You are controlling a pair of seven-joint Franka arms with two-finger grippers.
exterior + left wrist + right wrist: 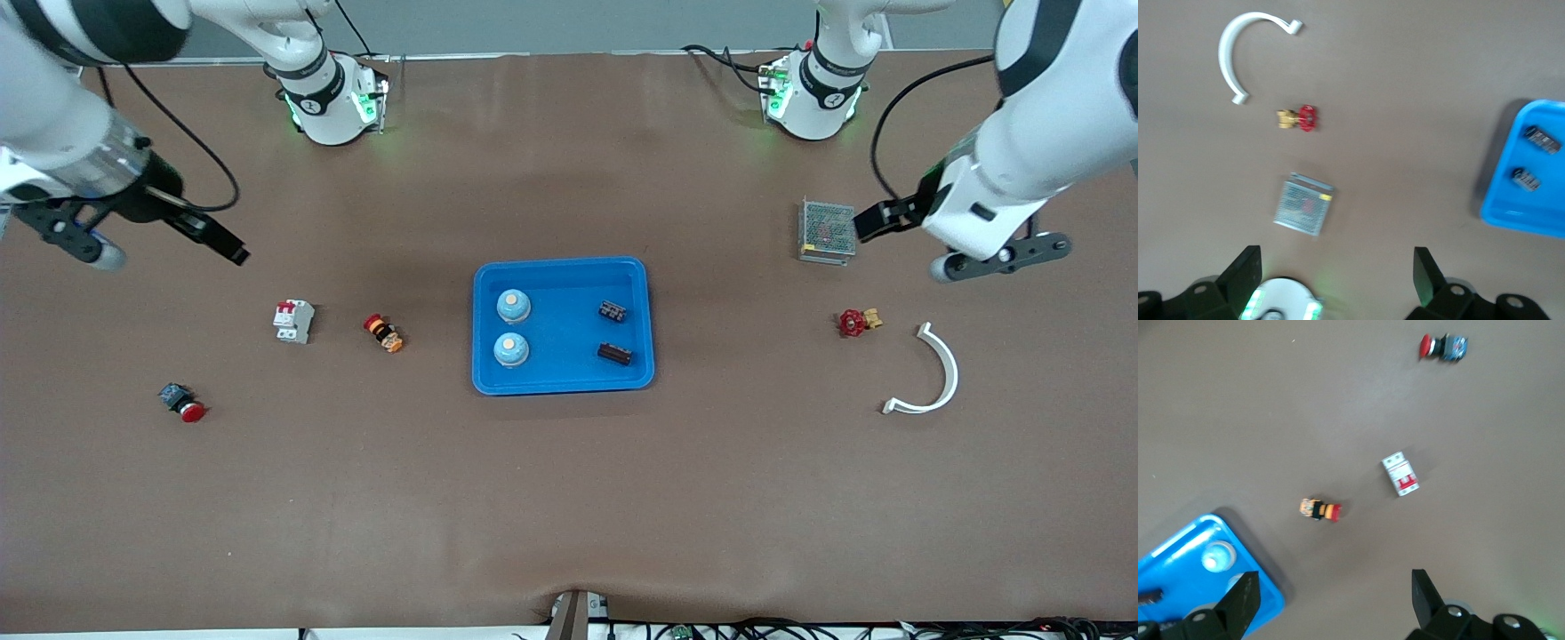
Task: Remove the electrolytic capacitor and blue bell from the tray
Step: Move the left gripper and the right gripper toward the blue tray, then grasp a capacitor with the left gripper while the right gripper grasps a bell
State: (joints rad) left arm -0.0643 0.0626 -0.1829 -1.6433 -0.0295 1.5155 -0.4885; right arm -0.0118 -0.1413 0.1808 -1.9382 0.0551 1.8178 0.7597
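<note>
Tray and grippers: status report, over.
Left gripper open, empty, over the mesh box. Right gripper open, empty, at its table end. Two bells, two capacitors in tray. Nothing obstructing.

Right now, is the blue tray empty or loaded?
Loaded. The blue tray holds two bells toward the right arm's end and two capacitors toward the left arm's.

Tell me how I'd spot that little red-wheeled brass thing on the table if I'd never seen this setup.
Start at the blue tray in the middle of the table and look toward the left arm's end. There, a white curved strip lies beside a small valve, nearer the front camera than the metal mesh box. The valve is the only piece there with a red handwheel on a brass body.
</note>
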